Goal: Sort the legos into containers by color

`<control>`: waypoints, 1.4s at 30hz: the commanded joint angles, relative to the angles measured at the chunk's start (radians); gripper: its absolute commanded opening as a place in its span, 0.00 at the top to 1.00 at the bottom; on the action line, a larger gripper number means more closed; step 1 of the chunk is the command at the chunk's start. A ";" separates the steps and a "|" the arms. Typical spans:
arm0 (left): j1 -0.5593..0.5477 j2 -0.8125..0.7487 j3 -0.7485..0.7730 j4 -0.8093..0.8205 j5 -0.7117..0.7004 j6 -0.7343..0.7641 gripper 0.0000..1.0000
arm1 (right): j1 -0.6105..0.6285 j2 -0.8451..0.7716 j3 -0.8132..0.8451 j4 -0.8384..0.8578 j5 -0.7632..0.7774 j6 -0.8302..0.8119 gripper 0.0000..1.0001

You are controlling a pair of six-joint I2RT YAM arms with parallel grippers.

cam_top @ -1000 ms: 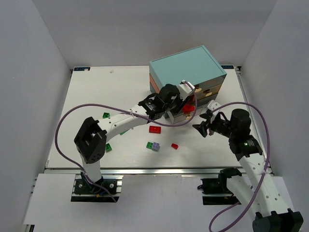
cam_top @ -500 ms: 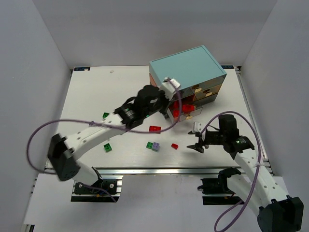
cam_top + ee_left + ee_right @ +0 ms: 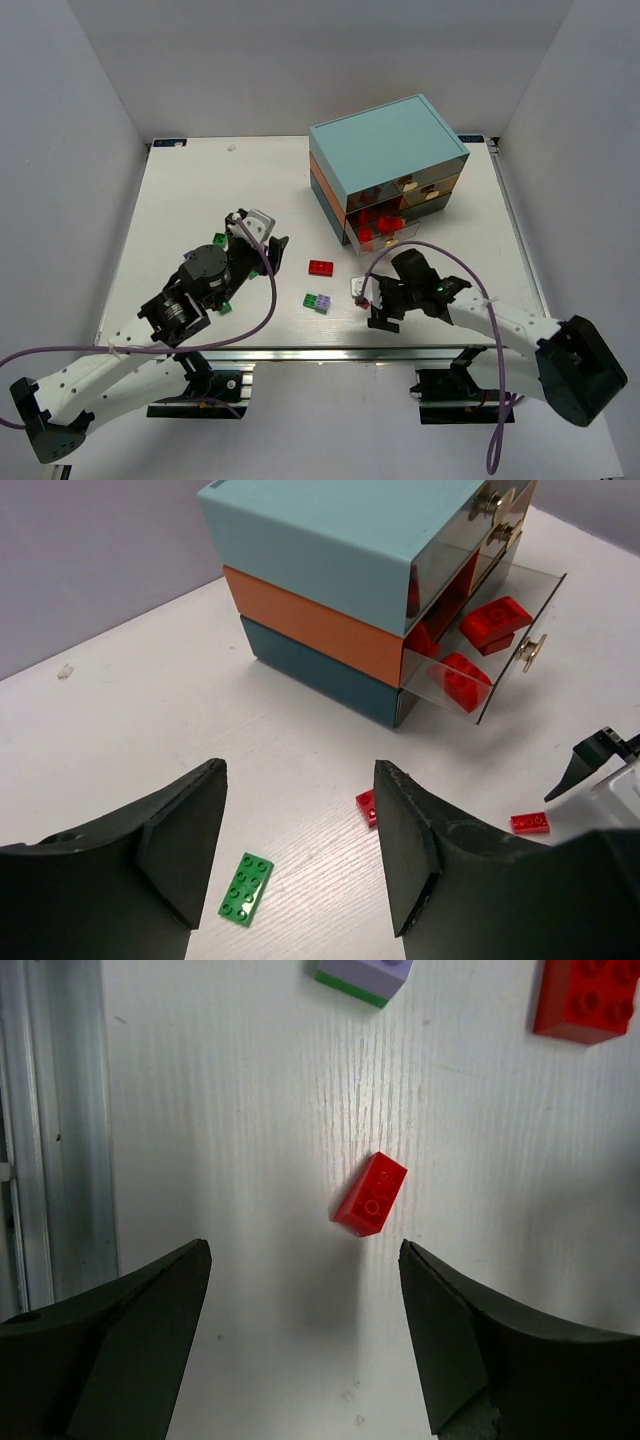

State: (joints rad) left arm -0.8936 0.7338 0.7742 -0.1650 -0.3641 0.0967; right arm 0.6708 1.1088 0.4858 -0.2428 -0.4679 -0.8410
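Right wrist view puts the small red lego (image 3: 370, 1194) lying alone on the white table (image 3: 250, 1080), turned at a slant, roughly btwn and just ahead of the two dark fingers. The right gripper (image 3: 305, 1250) hangs above it w/ jaws spread wide and nothing in them, prob lined up that way so a straight drop would straddle the brick; the slant means the wrist may need a small twist so the pads meet its flat sides. A lilac-on-green lego (image 3: 365, 975) and a bigger red lego (image 3: 590, 1000) sit well apart from it at the far edge of the view, so there is room to come down w/o nudging them. Top view shows this gripper (image 3: 372, 300) low near the front edge of the table, w/ the chest (image 3: 385, 150) further back. Its middle drawer (image 3: 500, 640) is pulled out, clear front and cream-gold handle (image 3: 533, 652) facing forward, and red legos (image 3: 495, 620) lie inside, so red prob goes there and the drawer is left out to take more. On the other side the left gripper (image 3: 300, 780) is partly open and holds nothing, hovering over a flat green lego (image 3: 246, 888) that rests on the table just below its left finger, likely its next pick; no open drawer w/ green shows.
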 commanded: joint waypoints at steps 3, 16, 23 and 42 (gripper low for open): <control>0.002 -0.024 -0.021 0.019 -0.024 -0.005 0.30 | 0.056 0.085 0.025 0.149 0.182 0.131 0.18; 0.002 -0.045 -0.032 0.022 -0.035 -0.003 0.29 | 0.104 0.224 0.065 0.231 0.233 0.207 0.38; 0.002 -0.042 -0.041 0.028 -0.035 0.000 0.29 | 0.104 0.235 0.063 0.186 0.190 0.180 0.81; 0.002 0.056 -0.069 0.045 -0.010 0.003 0.25 | 0.067 -0.161 0.355 -0.014 0.107 0.112 1.00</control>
State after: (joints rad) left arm -0.8936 0.7773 0.7124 -0.1276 -0.3840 0.0971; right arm 0.7517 0.9432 0.7937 -0.2920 -0.4625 -0.7616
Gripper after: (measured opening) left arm 0.745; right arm 0.236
